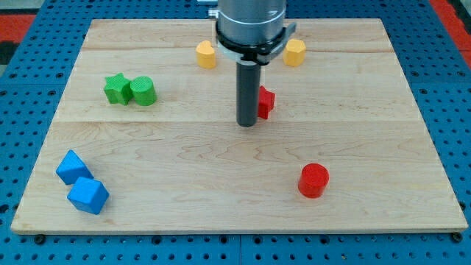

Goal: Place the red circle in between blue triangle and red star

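Observation:
The red circle [313,179] lies at the view's lower right of the wooden board [235,206]. The red star [266,101] sits near the board's middle top, partly hidden behind my rod. My tip [246,124] rests on the board just left of the red star, touching or nearly touching it. Two blue blocks lie at the view's lower left: one [74,167] above and one [88,195] below it. I cannot tell which is the triangle. The red circle is well to the lower right of my tip.
A green star [115,88] and a green cylinder [143,90] touch each other at the upper left. Two yellow blocks sit at the top, one [206,54] left of the arm and one [295,52] right of it.

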Controlling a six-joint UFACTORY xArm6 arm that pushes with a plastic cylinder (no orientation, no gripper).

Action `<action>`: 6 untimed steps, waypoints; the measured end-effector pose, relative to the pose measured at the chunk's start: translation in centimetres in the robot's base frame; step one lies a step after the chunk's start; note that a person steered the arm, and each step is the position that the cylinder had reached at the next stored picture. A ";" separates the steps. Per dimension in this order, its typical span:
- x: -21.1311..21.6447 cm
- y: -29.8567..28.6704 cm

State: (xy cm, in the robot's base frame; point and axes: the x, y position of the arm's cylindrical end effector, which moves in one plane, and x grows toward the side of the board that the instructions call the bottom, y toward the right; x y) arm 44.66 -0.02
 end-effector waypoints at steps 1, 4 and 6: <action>-1.3 -7.8; -10.3 -4.9; -13.4 -6.1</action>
State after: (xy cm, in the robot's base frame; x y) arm 31.29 -6.16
